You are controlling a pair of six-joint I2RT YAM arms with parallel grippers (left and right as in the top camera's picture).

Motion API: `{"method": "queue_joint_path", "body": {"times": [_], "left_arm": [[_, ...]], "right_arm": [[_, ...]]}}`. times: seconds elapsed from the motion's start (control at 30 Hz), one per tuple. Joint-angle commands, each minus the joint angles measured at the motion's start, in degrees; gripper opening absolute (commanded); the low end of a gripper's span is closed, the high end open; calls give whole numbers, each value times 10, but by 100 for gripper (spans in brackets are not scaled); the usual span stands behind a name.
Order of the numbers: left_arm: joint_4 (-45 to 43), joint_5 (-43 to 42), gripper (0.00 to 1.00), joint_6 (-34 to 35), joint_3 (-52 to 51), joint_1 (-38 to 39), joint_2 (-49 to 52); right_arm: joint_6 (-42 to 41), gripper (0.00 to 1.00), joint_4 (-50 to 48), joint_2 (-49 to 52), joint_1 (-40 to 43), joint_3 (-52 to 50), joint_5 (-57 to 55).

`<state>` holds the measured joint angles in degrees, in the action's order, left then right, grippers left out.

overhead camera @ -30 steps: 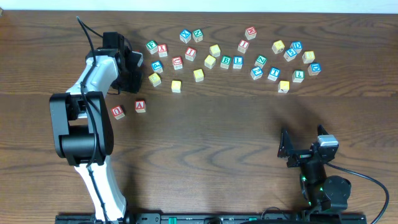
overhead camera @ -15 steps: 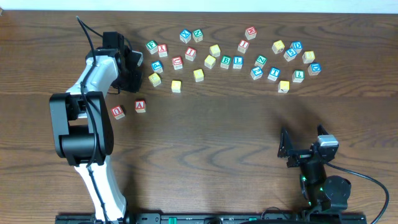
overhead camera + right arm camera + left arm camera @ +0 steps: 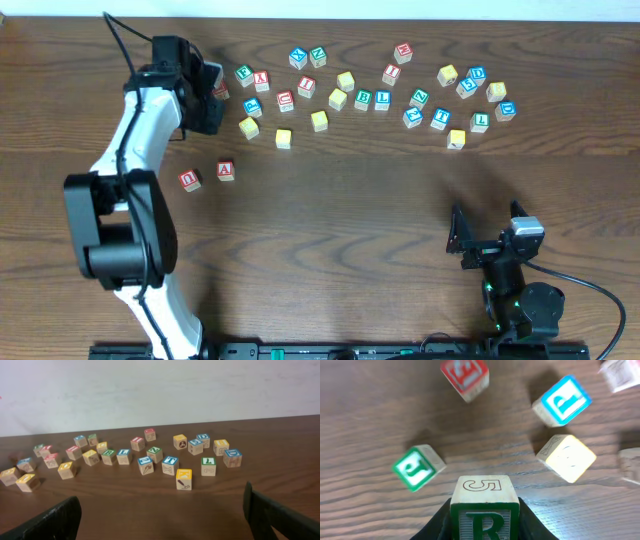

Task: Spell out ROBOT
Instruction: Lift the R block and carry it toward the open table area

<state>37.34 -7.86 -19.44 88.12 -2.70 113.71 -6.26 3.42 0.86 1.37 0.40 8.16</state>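
Green-lettered R cube (image 3: 484, 494) sits upright, letter facing camera, clamped in left end effector (image 3: 485, 522).

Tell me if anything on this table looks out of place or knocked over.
Nothing looks damaged or spilled. The red A cube and a second red-lettered cube sit apart from the other cubes, nearer the robot. The left gripper holds the R cube.

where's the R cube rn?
Clamped in the left gripper, bottom centre of the left wrist view. The R cube is at the far-left end of the block scatter, with a green-lettered cube and a yellow cube nearest.
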Motion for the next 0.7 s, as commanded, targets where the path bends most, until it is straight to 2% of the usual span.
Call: {"method": "queue_joint_path", "body": {"times": [0.0, 0.4, 0.57, 0.67], "left_arm": [[-2, -8, 21, 17, 10, -2, -49], [6, -25, 20, 78, 10, 23, -221], [32, -31, 8, 96, 10, 58, -251], [59, -31, 8, 99, 10, 78, -248]], "right_arm": [[6, 99, 2, -2, 4, -1, 3], [6, 99, 2, -2, 4, -1, 3], [6, 99, 2, -2, 4, -1, 3], [6, 99, 2, -2, 4, -1, 3]]}}
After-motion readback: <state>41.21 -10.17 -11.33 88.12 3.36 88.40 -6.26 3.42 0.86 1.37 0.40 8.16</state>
